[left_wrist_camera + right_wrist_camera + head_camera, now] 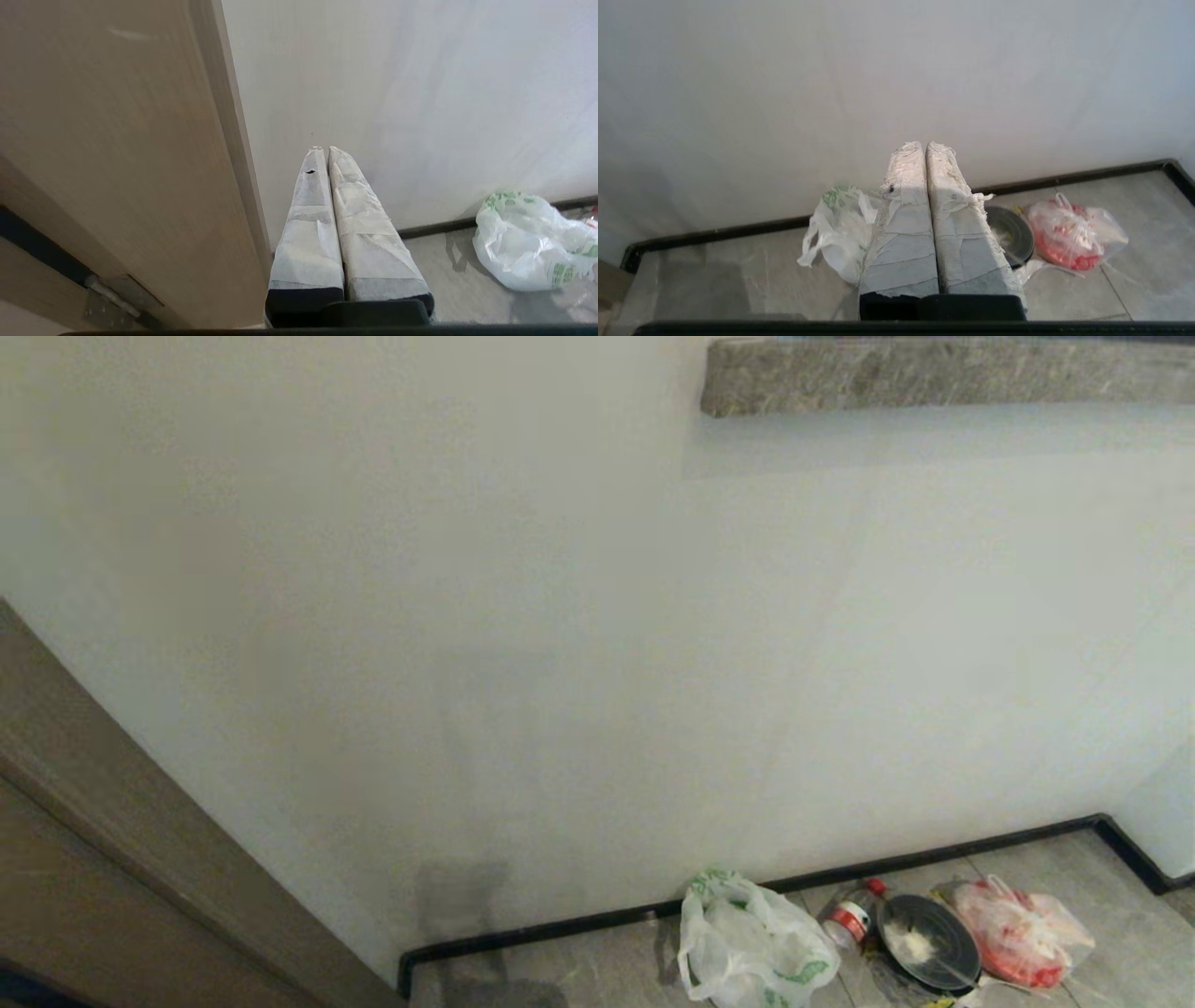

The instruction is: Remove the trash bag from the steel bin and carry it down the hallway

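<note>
One trash bag (752,943), white with green print, sits on the grey floor (597,971) against the white wall (560,663), just beside one bottle (854,915) with a red cap, one dark round dish (929,941) and one clear bag (1019,919) with red contents, all in a row along the black baseboard (934,857). Two grippers hang above the floor, each holding nothing: the left gripper (325,149) near the brown door frame (140,163) and the right gripper (924,144) over the row, both with jaws pressed closed. One stone sill (934,373) juts from the wall above.
</note>
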Tool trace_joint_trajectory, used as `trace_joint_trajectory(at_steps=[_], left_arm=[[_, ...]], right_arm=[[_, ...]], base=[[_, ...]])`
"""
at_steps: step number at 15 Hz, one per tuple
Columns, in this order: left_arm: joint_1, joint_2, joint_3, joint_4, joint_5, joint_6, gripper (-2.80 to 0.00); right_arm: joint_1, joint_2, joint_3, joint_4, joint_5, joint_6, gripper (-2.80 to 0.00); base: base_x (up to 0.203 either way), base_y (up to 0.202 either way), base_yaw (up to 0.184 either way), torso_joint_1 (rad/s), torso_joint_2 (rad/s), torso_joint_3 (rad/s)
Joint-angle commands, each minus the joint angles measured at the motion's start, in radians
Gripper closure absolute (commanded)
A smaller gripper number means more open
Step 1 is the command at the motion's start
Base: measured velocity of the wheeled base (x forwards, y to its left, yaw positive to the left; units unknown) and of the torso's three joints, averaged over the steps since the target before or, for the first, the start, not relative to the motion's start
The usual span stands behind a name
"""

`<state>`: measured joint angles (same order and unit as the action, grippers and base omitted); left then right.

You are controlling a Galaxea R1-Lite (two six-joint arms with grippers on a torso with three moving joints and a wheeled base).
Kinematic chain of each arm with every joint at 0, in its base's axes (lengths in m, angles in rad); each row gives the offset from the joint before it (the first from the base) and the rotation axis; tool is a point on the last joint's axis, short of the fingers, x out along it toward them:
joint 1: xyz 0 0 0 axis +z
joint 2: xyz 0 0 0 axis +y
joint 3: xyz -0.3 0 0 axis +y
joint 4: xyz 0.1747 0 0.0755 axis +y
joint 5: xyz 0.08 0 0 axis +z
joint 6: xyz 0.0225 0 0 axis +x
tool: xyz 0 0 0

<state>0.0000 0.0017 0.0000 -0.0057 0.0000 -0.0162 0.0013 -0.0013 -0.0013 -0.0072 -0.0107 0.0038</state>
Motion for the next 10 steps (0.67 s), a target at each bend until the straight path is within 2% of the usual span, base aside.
trace_joint_trajectory(at_steps=[1, 10], left_arm=[[0.000, 0.000, 0.000, 0.000, 0.000, -0.001, 0.00], [0.000, 0.000, 0.000, -0.002, 0.000, -0.001, 0.00]], right_arm=[[0.000, 0.000, 0.000, 0.000, 0.000, 0.002, 0.00], [0.000, 0.000, 0.000, 0.000, 0.000, 0.004, 0.00]], base=[[0.000, 0.000, 0.000, 0.002, 0.00, 0.202], [0.000, 0.000, 0.000, 0.002, 0.00, 0.203]])
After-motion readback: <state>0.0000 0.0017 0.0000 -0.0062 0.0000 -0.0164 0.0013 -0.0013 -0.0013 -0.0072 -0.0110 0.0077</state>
